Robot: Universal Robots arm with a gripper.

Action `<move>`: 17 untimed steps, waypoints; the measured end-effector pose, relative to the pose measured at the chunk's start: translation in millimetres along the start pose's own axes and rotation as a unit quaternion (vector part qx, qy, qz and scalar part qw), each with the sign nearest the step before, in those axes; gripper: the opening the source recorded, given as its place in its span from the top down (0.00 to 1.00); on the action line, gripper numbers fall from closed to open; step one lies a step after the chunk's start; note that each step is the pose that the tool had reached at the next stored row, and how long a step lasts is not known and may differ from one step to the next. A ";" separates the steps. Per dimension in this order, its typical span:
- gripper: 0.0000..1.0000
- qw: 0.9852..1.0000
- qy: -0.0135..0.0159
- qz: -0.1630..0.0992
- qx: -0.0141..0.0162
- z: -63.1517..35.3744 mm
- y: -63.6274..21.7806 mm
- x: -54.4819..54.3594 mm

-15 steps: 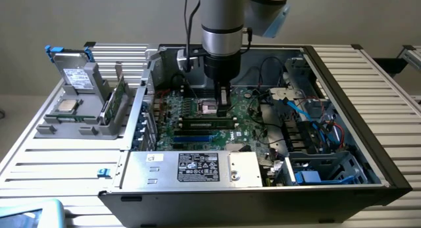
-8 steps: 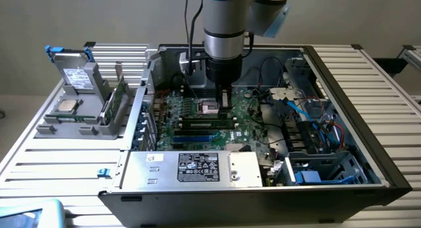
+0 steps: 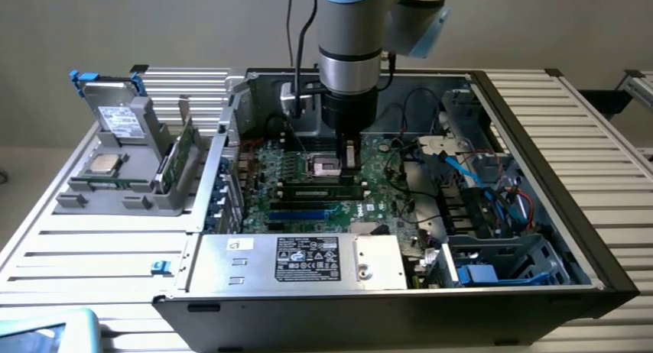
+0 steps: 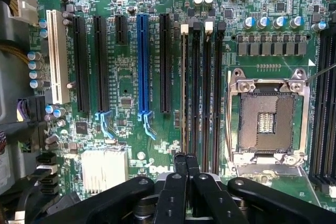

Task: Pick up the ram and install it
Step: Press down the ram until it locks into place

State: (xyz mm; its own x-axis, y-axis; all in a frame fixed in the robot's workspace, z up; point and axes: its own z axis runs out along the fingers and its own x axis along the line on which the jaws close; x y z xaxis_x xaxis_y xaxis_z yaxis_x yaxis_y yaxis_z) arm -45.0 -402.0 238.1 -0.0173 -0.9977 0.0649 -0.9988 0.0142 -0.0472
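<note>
The wrist view looks straight down on a green motherboard (image 4: 173, 135). The gripper (image 4: 187, 162) hangs over it with its black jaws pressed together, their tips at the end of a row of narrow black memory slots (image 4: 202, 87). In the slot at the edge of that row sits the ram (image 4: 184, 85), seen edge-on as a thin pale strip. Beside the memory slots lies the open CPU socket (image 4: 266, 121) in its metal frame. On the other side run long black expansion slots (image 4: 89, 64), one blue slot (image 4: 142, 64) and one white slot (image 4: 56, 56). A ribbed silver heatsink (image 4: 104, 169) sits near the jaws.
</note>
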 end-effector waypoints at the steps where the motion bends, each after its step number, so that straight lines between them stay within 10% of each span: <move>1: 0.89 1.000 0.000 0.001 -0.001 0.2 -0.1 0.1; 17: 0.89 1.000 -0.004 0.026 -0.006 9.1 -0.4 0.2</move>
State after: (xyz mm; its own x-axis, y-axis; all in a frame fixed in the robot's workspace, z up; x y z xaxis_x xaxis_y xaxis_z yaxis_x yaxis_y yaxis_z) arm -44.2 -402.8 229.0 -0.0691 -0.9962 0.0539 -0.9970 0.0670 -0.0390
